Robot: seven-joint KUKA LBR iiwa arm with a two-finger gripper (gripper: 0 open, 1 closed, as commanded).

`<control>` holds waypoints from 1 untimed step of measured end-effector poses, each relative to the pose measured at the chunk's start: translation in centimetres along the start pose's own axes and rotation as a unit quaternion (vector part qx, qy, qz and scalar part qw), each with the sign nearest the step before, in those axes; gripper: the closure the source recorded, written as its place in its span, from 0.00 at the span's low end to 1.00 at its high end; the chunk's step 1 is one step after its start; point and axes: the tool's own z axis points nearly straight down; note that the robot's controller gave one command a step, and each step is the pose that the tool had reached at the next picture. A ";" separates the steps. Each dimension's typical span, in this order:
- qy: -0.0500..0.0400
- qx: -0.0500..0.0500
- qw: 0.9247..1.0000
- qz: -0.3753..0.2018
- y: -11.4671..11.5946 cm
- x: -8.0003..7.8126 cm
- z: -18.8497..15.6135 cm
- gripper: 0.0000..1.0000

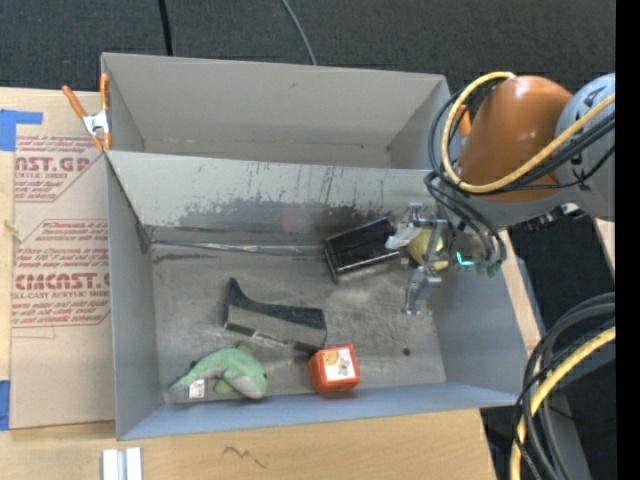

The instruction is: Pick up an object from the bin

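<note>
My gripper (418, 290) hangs over the right part of the bin, close to the right wall and above the floor. Just to its left, near the back wall, lies a black rectangular box (358, 247) with a pale stripe along its edge, its right end close to the gripper's body. A yellow rounded object shows between the gripper's fingers. An orange cube (333, 369) with a white label sits at the front, below and left of the gripper.
A black angled tool (270, 317) lies in the middle of the floor. A green and white soft toy (224, 374) rests in the front left corner. The arm with its orange cover and yellow cables comes in over the right rim.
</note>
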 end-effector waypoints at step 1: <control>0.002 0.000 1.000 0.000 0.0 0.1 0.2 0.00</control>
